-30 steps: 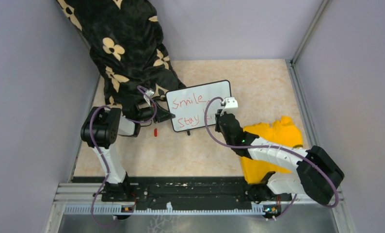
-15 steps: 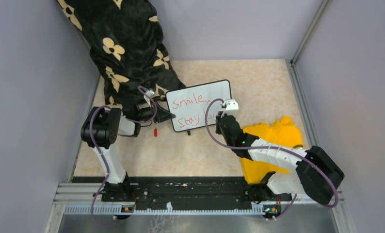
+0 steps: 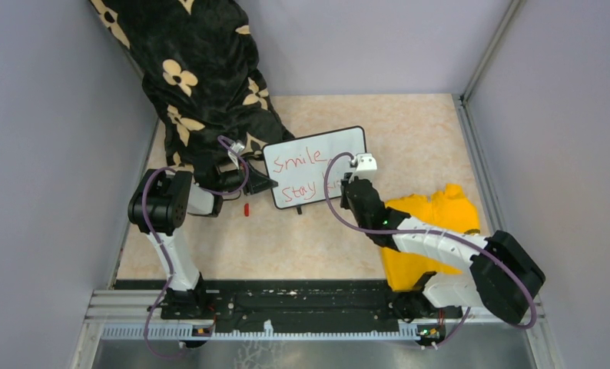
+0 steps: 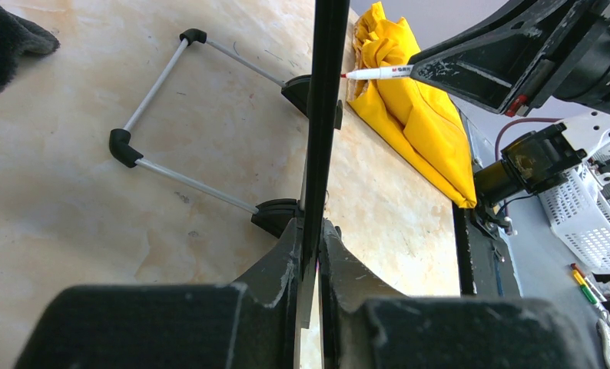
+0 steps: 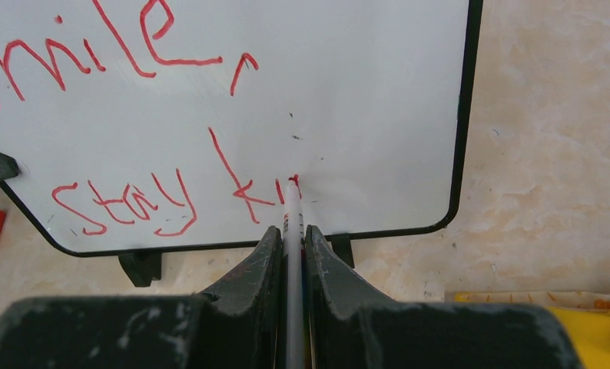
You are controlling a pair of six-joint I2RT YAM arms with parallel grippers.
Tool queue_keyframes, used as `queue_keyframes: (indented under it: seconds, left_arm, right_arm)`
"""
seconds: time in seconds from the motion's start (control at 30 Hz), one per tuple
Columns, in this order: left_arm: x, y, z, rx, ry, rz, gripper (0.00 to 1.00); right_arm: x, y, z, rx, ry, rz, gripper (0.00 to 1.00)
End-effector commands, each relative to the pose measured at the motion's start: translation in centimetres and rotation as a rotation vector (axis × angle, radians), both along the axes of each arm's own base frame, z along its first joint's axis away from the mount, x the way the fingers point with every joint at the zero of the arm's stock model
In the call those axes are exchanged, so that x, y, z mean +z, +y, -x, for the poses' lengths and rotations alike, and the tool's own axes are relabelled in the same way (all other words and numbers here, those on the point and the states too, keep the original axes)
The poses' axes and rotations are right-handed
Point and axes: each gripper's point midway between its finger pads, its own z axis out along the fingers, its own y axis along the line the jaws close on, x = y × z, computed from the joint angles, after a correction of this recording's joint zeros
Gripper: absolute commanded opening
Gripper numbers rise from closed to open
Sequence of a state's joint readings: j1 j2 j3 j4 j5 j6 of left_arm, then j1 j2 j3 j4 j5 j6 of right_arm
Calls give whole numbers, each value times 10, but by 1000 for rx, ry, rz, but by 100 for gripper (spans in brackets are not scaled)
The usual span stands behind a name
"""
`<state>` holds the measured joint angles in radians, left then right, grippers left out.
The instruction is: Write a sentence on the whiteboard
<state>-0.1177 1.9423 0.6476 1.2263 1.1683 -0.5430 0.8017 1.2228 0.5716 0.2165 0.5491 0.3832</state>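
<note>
The whiteboard (image 3: 315,165) stands tilted on the table, black-framed and glossy white. My left gripper (image 3: 267,184) is shut on its left edge; in the left wrist view the frame (image 4: 326,92) runs edge-on between the fingers of my left gripper (image 4: 311,227). The red sentence (image 5: 125,204) reads "Smile," above "Stay ki". My right gripper (image 5: 292,231) is shut on a white marker (image 5: 292,209), whose red tip touches the board just after the "i". From above, the right gripper (image 3: 348,183) sits at the board's lower right.
A red marker cap (image 3: 246,208) lies on the table left of the board's feet. A yellow cloth (image 3: 432,223) lies under the right arm. Black flowered fabric (image 3: 202,84) hangs over the far left. The board's wire stand (image 4: 156,84) props it behind. Grey walls enclose the table.
The right gripper with the marker dipped slightly down the board and came back up, making a short stroke. The left arm and the board have not moved.
</note>
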Motion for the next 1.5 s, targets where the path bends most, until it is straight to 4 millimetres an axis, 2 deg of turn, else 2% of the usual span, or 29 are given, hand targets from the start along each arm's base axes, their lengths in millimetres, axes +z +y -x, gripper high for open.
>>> queue_keyframes:
  seconds: [0.0,0.27,0.8,1.47]
  left_arm:
    - [-22,-2,4,14,105,-26,0]
    - [-22,-2,4,14,105,-26,0]
    - [-22,-2,4,13,104,-26,0]
    - [-22,-2,4,14,105,-26,0]
  right_arm:
    - [35,8,-17,-19,-79,-47,0]
    - [36,7,-21,-24,-83,-44,0]
    - [38,-9,-24,-75,-86,-42,0]
    - [18,-17,-15,-82,-39,-32,0]
